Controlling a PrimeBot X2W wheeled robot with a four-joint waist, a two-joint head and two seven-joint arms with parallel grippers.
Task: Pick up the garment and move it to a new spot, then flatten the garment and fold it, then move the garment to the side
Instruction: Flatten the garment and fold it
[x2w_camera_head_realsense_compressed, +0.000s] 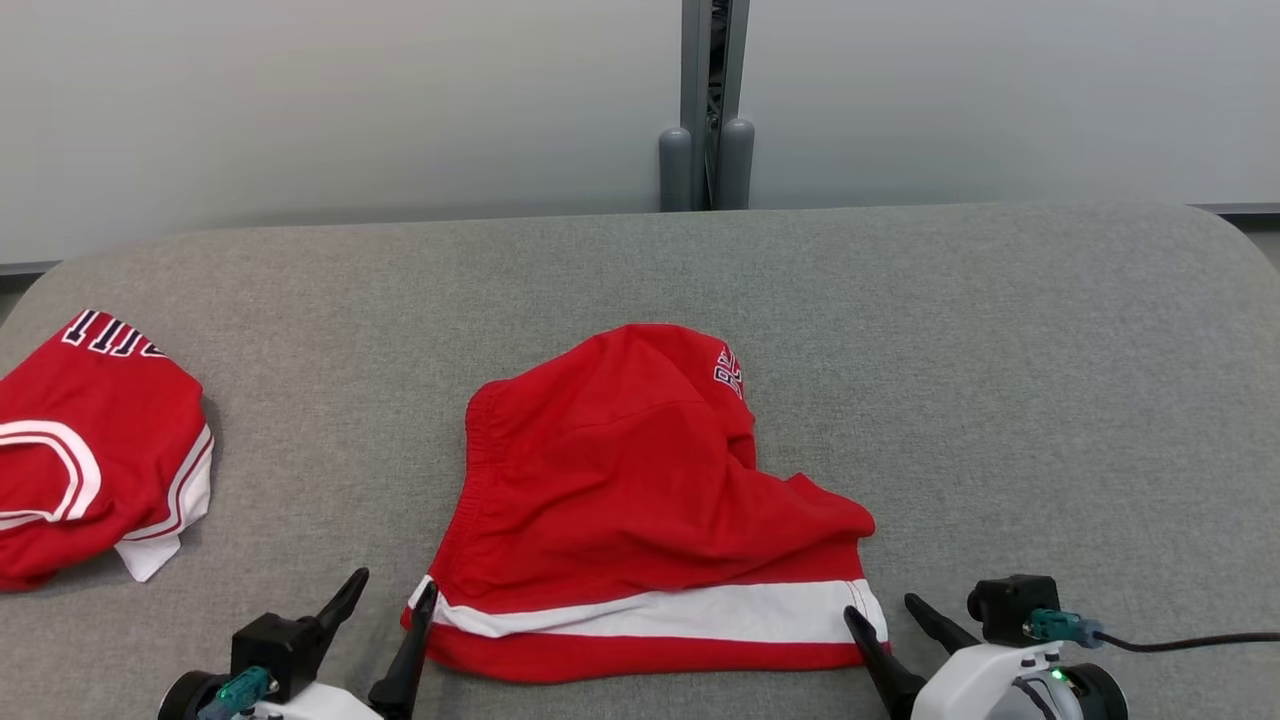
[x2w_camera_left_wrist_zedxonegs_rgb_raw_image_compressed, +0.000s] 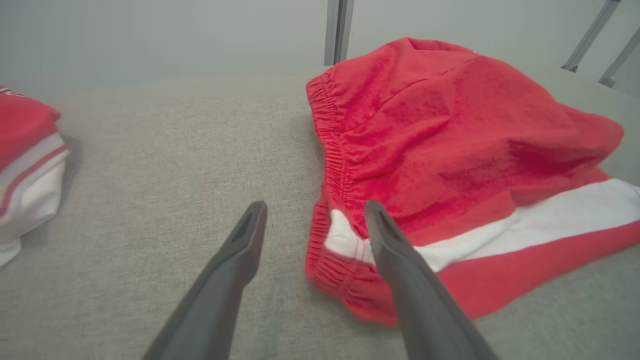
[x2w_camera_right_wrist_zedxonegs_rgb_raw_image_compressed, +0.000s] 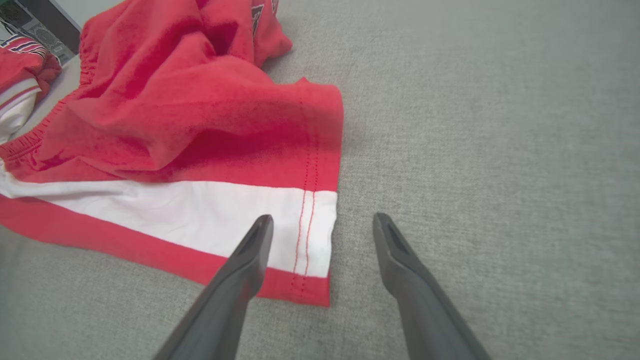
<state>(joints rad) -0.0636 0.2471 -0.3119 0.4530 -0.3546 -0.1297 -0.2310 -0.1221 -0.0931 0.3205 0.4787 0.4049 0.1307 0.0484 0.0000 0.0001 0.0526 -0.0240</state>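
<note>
garment | left claw perhaps touching waistband corner | right claw at hem

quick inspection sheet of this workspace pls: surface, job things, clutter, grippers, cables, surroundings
Surface: grey fabric-covered table with rounded corners, no stains seen.
Job's things: red cloth shorts with a white stripe, crumpled and bunched, near the middle of the front edge.
Clutter: second red garment with white trim, heaped at the left edge, apart from the shorts.
Grippers: left gripper open at the shorts' waistband corner; right gripper open at the hem corner; neither holds anything.
Cables: black cable running from the right wrist off the right side.
Surroundings: pale wall and grey metal post behind the table.
</note>
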